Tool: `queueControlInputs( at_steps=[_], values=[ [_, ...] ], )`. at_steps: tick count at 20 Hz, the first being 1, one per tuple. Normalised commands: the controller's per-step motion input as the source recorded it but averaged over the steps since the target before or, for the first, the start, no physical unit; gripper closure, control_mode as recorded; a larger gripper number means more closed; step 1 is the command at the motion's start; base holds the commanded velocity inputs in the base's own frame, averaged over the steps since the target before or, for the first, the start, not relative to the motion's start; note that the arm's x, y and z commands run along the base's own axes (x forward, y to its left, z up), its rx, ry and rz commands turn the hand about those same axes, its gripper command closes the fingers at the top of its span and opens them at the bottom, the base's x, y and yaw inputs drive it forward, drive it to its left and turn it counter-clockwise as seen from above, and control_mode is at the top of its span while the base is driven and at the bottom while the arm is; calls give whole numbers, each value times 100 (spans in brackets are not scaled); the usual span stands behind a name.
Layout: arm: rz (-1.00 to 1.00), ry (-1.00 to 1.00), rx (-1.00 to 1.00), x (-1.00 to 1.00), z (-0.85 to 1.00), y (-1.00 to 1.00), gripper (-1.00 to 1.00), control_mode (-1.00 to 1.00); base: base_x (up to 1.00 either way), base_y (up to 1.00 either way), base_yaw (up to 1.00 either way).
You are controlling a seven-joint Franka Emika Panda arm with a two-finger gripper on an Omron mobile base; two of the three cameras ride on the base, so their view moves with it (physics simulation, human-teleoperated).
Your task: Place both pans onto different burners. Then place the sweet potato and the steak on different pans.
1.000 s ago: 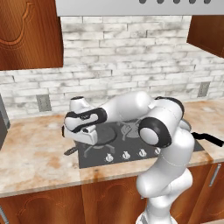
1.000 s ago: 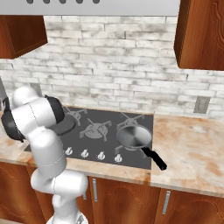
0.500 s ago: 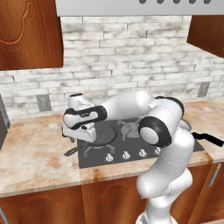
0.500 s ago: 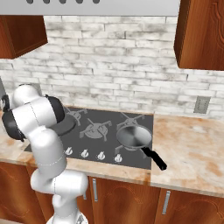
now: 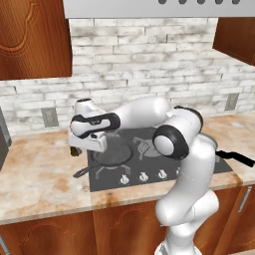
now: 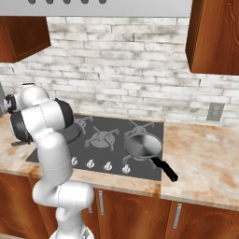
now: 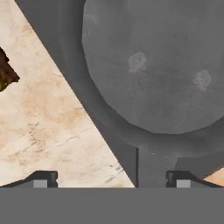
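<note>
Two pans sit on burners: skillet [image 5: 113, 155] at the cooktop's left edge beneath the spread, empty jaws, steel pan [image 6: 143, 145] front right. Skillet looks heavy, rigid; grip its handle [image 5: 82, 173].

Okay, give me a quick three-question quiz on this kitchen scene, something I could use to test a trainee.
1. Fill in: the sweet potato lies on the ____, beside the cooktop.
2. True or false: the steel pan sits on the counter, off the cooktop.
3. Choose: the gripper is A) open over the skillet, B) shut on the sweet potato, C) shut on the steak.

Key: 1 counter; 2 false, it is on a front burner; 3 A.
</note>
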Motion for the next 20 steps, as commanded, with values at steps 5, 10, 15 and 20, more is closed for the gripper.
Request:
queueControlInputs(
  at_steps=[5, 10, 15, 20],
  values=[
    [17, 3, -5, 55, 0, 17, -100, -100, 0, 0, 0],
    [13, 9, 0, 53, 3, 24, -100, -100, 0, 0, 0],
    [3, 1, 0, 53, 0, 45, -100, -100, 0, 0, 0],
    [0, 0, 0, 30, -4, 18, -100, -100, 0, 0, 0]
  ],
)
